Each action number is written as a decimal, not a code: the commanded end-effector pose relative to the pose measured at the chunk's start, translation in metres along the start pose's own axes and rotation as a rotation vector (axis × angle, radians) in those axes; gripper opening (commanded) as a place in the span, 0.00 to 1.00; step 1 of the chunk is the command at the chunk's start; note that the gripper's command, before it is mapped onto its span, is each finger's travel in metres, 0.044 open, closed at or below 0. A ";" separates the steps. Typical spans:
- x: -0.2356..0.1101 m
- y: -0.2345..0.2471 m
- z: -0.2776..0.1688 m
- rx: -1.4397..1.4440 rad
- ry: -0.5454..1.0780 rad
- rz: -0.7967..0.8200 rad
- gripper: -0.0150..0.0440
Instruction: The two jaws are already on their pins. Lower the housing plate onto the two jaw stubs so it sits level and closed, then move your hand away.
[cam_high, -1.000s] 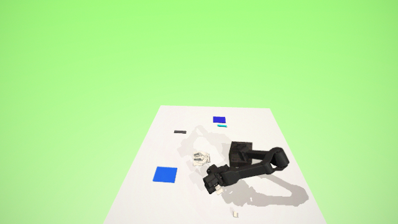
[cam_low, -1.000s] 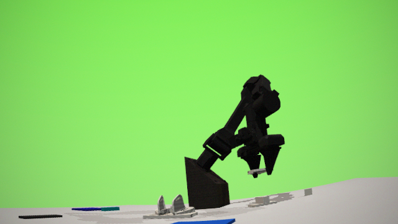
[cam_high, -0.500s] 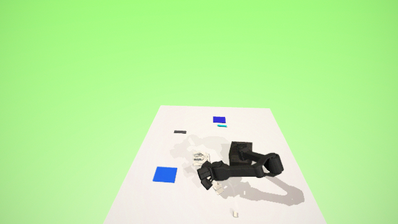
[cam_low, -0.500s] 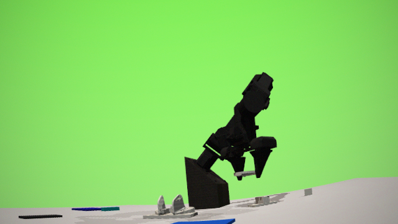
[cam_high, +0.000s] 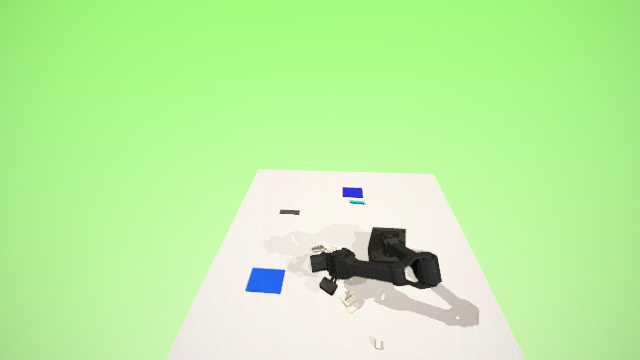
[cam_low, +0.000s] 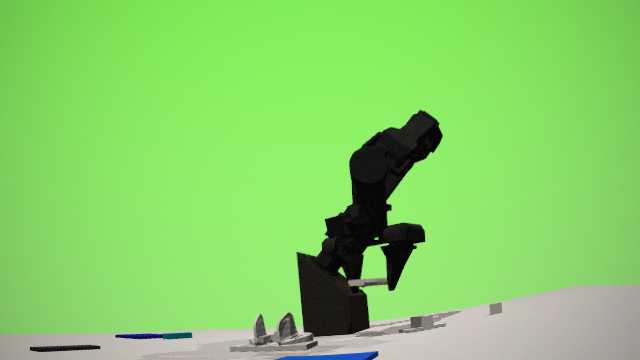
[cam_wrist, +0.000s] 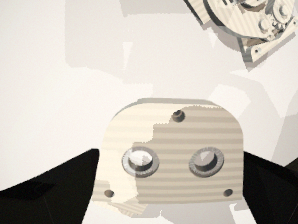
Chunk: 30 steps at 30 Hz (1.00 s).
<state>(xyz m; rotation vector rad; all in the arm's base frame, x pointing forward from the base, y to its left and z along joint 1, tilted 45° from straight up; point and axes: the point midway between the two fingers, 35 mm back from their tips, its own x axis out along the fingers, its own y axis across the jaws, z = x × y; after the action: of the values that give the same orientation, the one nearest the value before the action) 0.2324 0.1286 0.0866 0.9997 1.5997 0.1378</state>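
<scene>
Well, the gripper (cam_high: 324, 276) (cam_low: 372, 284) (cam_wrist: 166, 157) grips the housing plate (cam_low: 367, 282) (cam_wrist: 170, 135) aloft — jaw assembly (cam_high: 325, 248) (cam_low: 273, 345) (cam_wrist: 250, 25) apart, blue square (cam_high: 265, 280) (cam_low: 330, 356) nearby.

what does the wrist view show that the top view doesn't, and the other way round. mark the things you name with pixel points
Only wrist: the cream housing plate's (cam_wrist: 170, 142) two ringed holes, its sides between the black hand's (cam_high: 320, 275) (cam_wrist: 170, 172) fingers.
Only top: a bright blue square (cam_high: 265, 280), a dark grey bar (cam_high: 289, 212), a small cyan bar (cam_high: 357, 202).
Both: the hand and part of the cream jaw assembly (cam_high: 320, 247) (cam_wrist: 239, 22).
</scene>
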 end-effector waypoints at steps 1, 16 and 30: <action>0.002 -0.007 0.012 -0.056 0.008 -0.003 0.85; 0.004 -0.039 0.049 -0.275 0.016 0.001 0.85; 0.005 -0.076 0.079 -0.486 0.021 0.027 0.85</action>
<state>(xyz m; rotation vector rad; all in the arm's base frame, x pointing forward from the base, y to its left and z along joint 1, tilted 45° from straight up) 0.2600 0.0576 0.0231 0.6666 1.4876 0.4874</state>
